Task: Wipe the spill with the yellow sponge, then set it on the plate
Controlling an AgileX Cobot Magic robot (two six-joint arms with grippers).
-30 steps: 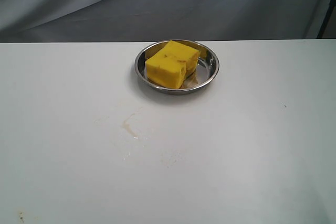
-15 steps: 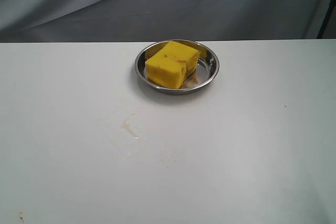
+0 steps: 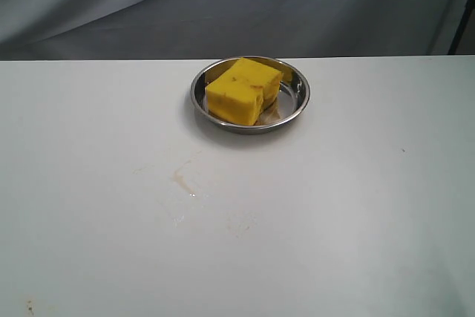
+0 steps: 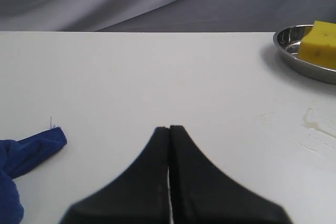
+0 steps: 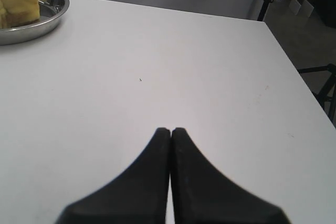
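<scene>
Left gripper (image 4: pixel 169 129): black tapered fingers pressed tip to tip, nothing between them. Right gripper (image 5: pixel 171 129): same, closed on nothing. Neither shows in the exterior view. Crumpled blue cloth (image 4: pixel 23 153) lies on the white matte table (image 3: pixel 371 220) near the left gripper, apart from it. The spill (image 3: pixel 181 177): faint orange-brown smear left of centre in the exterior view, with thin wet streaks nearby. The yellow sponge (image 3: pixel 243 90), a porous foam block with brownish flecks, sits in the plate (image 3: pixel 297 98), a round shiny steel dish with a raised rim, upper centre. Creased grey fabric backdrop (image 3: pixel 223 5) behind.
</scene>
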